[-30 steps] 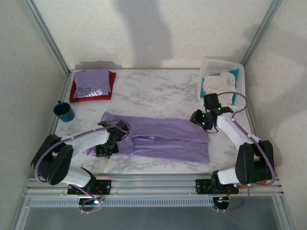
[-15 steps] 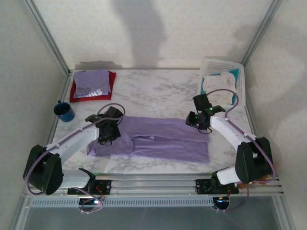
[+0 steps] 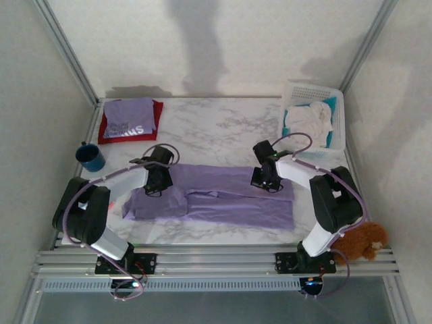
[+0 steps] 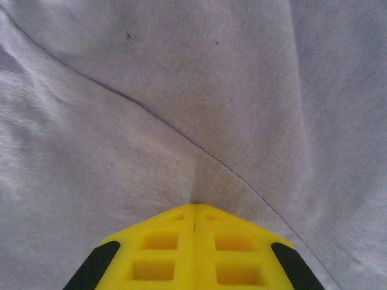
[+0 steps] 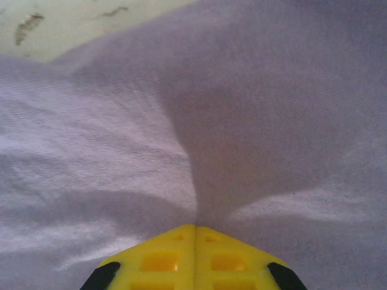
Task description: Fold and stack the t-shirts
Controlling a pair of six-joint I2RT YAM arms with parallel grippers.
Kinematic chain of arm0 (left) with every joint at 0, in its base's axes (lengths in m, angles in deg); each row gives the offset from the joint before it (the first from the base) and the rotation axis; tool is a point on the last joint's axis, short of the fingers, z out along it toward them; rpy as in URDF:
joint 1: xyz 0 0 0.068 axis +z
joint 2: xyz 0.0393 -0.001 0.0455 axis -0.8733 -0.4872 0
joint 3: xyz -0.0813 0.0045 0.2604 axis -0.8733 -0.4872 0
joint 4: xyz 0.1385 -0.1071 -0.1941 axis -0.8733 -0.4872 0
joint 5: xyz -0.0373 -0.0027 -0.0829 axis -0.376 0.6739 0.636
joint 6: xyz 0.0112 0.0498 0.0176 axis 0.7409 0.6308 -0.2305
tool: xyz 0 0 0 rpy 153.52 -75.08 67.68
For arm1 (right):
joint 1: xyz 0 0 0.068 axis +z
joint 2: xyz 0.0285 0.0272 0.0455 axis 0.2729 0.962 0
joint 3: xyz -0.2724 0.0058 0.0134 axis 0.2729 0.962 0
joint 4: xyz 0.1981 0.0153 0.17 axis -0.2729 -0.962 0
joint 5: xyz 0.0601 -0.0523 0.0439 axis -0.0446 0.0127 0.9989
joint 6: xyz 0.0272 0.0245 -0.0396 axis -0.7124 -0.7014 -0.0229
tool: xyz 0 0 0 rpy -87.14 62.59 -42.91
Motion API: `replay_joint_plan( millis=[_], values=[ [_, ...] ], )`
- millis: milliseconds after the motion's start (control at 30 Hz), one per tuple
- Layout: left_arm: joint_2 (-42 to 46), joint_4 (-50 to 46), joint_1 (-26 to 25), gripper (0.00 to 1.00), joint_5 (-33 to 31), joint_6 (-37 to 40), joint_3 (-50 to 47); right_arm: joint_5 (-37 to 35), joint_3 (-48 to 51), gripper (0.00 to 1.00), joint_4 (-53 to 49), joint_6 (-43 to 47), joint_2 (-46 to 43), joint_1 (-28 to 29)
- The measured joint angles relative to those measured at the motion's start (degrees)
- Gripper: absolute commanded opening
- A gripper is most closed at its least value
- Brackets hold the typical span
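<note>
A marble table is seen from above, and across its middle the plain lavender t-shirt is spread flat, with its near part folded over once. At the far right corner a white basket with pale cloths is placed. At the far left corner the lettered lavender t-shirt is laid folded on the folded red t-shirt. A brown plush toy is seen beside the right arm's base, and a blue mug at the left edge. The left gripper is clenched on the plain shirt's left part; the right gripper is clenched on bunched cloth near its far edge.
</note>
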Motion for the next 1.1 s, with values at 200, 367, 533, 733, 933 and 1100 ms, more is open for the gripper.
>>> replay_joint_plan(
  millis=[200, 367, 533, 733, 933, 1100],
  values=[
    [-4.4, 3.1, 0.0, 0.00, 0.4, 1.9, 2.6, 2.6, 0.9, 0.00, 1.3, -1.9, 0.2, -2.5],
    [-12.8, 4.0, 0.0, 0.00, 0.2, 5.1, 12.1, 2.8, 1.1, 0.00, 1.2, -3.0, -0.2, -3.2],
    [-24.2, 3.2, 0.2, 0.00, 0.5, 8.7, 27.2, 2.4, 3.3, 0.01, 0.7, -4.7, -2.4, -3.3],
    [-39.0, 0.7, 0.4, 0.00, 3.0, 12.5, 49.5, 2.4, 8.1, 0.02, -2.1, -7.0, -7.6, -3.3],
    [-50.9, -3.0, 0.1, 0.00, 10.1, 14.6, 69.4, 6.5, 11.9, 0.02, -2.5, -8.0, -11.3, -2.8],
    [-53.3, -6.6, -1.3, 0.00, 12.4, 14.0, 75.9, 8.4, 10.2, 0.02, -5.4, -6.2, -11.3, 0.7]
  ],
)
